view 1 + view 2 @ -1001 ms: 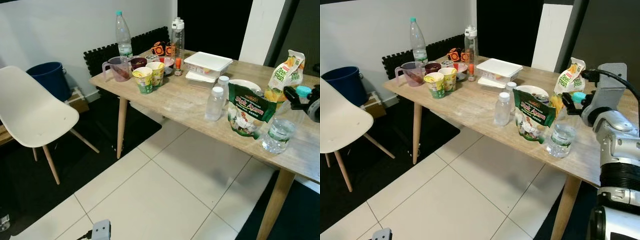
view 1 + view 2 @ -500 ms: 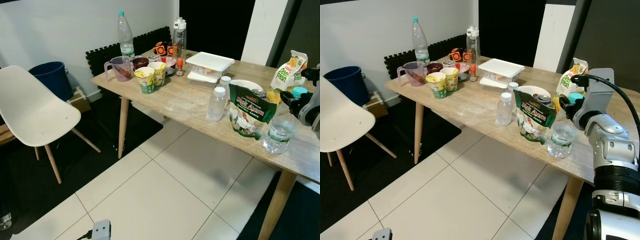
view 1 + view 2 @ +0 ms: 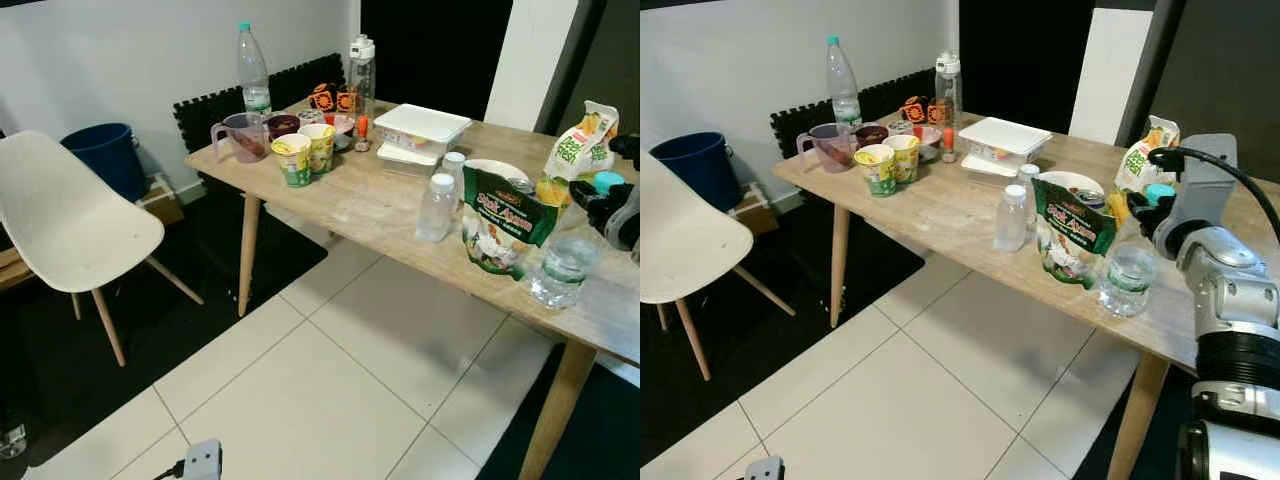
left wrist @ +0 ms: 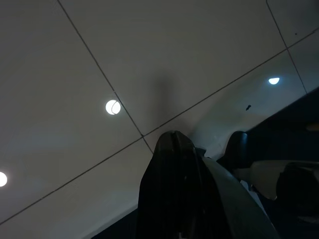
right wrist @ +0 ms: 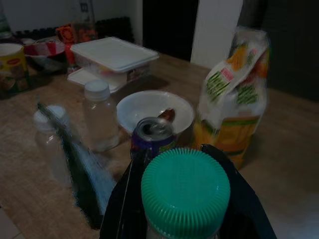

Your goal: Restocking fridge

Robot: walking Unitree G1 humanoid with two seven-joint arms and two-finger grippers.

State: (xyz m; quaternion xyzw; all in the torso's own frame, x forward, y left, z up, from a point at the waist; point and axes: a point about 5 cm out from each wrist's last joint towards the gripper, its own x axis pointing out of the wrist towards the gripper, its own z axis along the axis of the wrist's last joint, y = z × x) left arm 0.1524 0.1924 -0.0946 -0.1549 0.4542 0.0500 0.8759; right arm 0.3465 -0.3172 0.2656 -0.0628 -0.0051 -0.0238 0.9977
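At the right edge of the frame, the right gripper (image 3: 1148,212) straddled the upright water bottle's (image 3: 1127,270) green cap (image 5: 185,190), fingers apart either side; grip unclear.

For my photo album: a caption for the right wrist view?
Right gripper around a green-capped bottle, can and bowl behind.

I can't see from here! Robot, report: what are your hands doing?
Right gripper at water bottle's green cap, fingers either side. Left arm idle. Green snack bag close beside bottle.
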